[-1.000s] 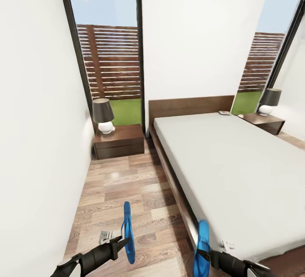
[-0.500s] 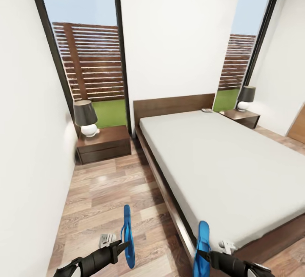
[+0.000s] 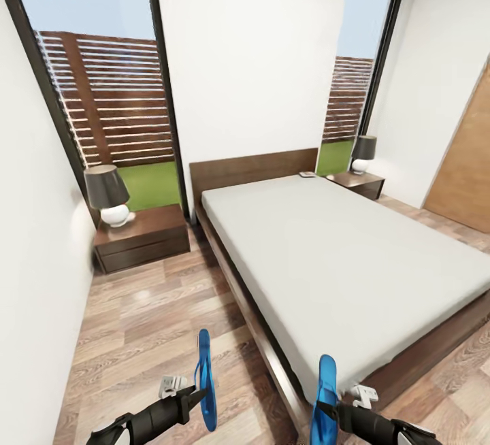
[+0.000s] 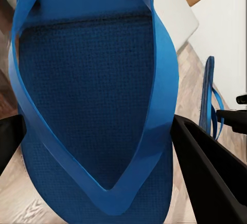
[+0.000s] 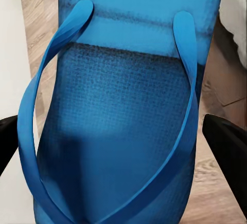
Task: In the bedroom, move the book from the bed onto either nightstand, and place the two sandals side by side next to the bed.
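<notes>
Head view shows the left gripper [image 3: 194,394] pinching 1 blue sandal [image 3: 205,378] on edge above the wood floor [image 3: 143,322], and the right gripper [image 3: 340,409] pinching the other sandal [image 3: 325,397] on edge by the near corner of the bed [image 3: 340,261]. A small flat object, possibly the book [image 3: 307,174], lies at the mattress's far right corner beside the right nightstand [image 3: 357,183]; the left nightstand [image 3: 143,237] carries a lamp [image 3: 109,194].

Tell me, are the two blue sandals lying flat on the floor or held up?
Held up. Each sandal stands on edge above the floor, one in the left gripper, the other in the right gripper.
</notes>
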